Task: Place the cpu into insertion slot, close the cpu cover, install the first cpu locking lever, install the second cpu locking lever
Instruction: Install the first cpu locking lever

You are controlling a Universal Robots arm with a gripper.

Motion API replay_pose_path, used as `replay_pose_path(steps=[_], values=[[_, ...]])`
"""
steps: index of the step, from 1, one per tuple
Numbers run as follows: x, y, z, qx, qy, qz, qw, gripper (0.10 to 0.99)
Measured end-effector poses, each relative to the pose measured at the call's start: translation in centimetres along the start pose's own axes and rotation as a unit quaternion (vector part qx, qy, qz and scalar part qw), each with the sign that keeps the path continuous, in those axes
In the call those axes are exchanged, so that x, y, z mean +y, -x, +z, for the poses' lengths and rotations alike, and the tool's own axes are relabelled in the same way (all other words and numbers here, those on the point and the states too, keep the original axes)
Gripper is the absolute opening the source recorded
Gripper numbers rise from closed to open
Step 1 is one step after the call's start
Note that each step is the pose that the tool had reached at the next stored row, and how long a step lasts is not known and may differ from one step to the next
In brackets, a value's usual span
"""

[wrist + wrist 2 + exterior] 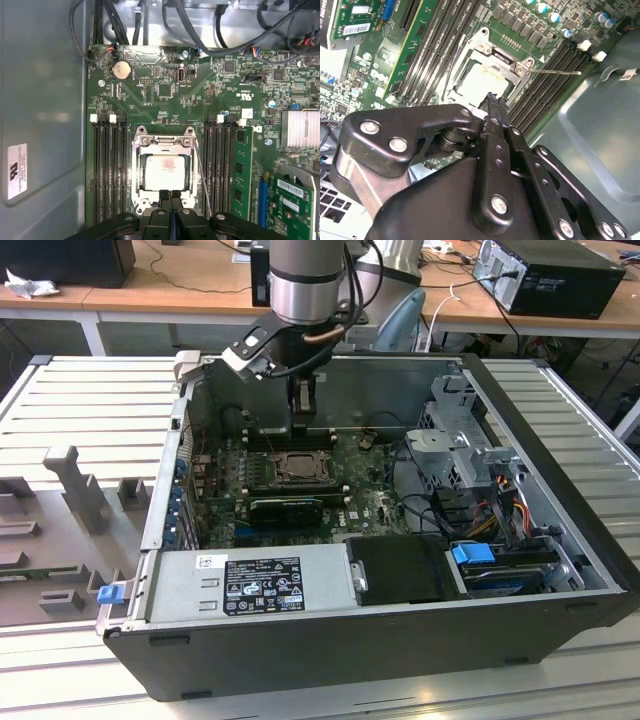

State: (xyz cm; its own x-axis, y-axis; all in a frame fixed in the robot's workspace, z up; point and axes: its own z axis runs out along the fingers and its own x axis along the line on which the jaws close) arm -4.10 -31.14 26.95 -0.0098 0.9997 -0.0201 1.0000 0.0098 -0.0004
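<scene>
The cpu (pixel 165 172) is a pale square chip lying in the insertion slot (pixel 297 468) on the green motherboard. The grey metal cpu cover (pixel 162 142) lies flat around it, and the chip shows through its window. In the second wrist view the cpu (pixel 481 82) and cover (pixel 502 59) appear just beyond the fingertips. A thin wire locking lever (pixel 202 175) runs along one side of the socket, and its end (pixel 557 72) sticks out free over the memory slots. My gripper (pixel 170 196) is shut with nothing in it, hovering at the socket's edge (pixel 492 102), a little above the board (pixel 303 420).
Black memory slots (pixel 107 170) flank the socket on both sides, one holding a green module (pixel 242 170). A black graphics card (pixel 285 508), the power supply (pixel 250 582) and a drive cage (pixel 465 450) with cables crowd the open case. The case wall (pixel 40 125) stands close by.
</scene>
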Motion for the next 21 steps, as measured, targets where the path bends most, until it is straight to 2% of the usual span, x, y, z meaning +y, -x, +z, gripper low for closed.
replay_pose_path(steps=[2, 4, 6, 10, 14, 20, 21], values=[[0.0, -0.01, -0.66, -0.0004, -0.0001, 0.0, 1.0, 0.106], [0.0, -0.01, -0.88, -0.0003, 0.0, -0.001, 1.0, 0.106], [0.0, 0.0, -0.88, -0.0004, 0.0006, -0.029, 0.9996, 0.106], [0.0, 0.0, -0.88, -0.0005, 0.0016, -0.08, 0.9968, 0.106], [0.0, 0.0, -0.88, -0.0004, 0.002, -0.101, 0.9949, 0.106], [0.0, 0.0, -0.88, -0.0005, 0.0028, -0.136, 0.9906, 0.106], [0.0, 0.0, -0.88, -0.0005, 0.003, -0.147, 0.9892, 0.106]])
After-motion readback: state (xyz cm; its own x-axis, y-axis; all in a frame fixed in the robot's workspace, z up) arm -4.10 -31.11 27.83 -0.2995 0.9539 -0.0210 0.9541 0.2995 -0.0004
